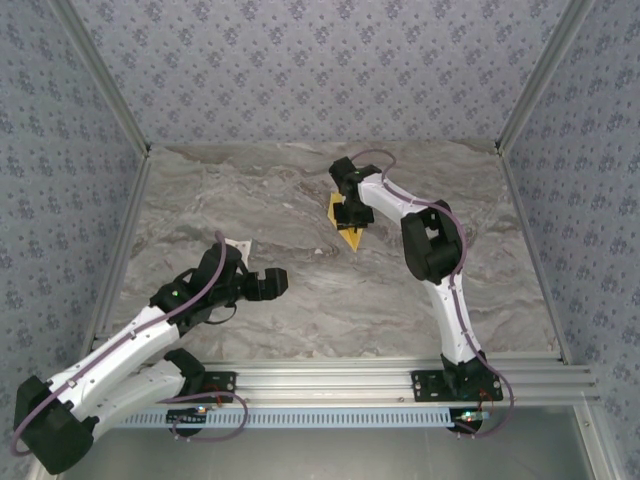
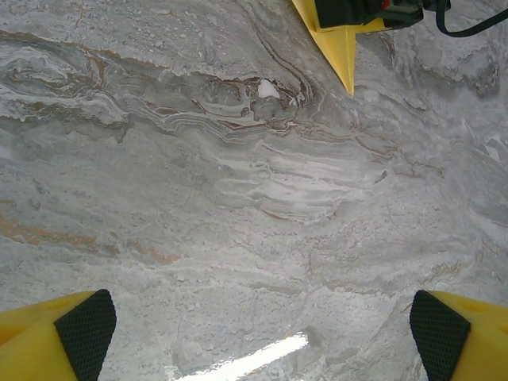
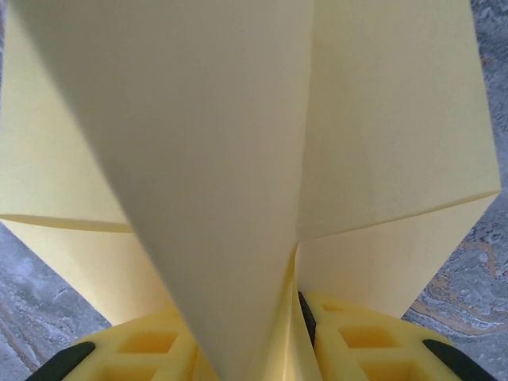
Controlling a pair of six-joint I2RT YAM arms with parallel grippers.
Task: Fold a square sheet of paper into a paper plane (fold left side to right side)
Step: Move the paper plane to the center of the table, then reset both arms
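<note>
The yellow-orange paper [image 1: 347, 224] is folded into a pointed shape at the back middle of the marble table, its tip [image 2: 343, 59] pointing toward the near side. My right gripper [image 1: 352, 205] is opening around it. In the right wrist view the paper's folded layers [image 3: 238, 159] rise between the two yellow fingers [image 3: 357, 337], loose at the centre. My left gripper [image 1: 272, 283] hovers over bare marble at the left, jaws wide apart, nothing between its fingertips [image 2: 83, 321], well short of the paper.
A small white scrap [image 1: 240, 244] lies on the table just behind the left arm. Patterned walls enclose the table on three sides. An aluminium rail [image 1: 340, 380] runs along the near edge by the arm bases.
</note>
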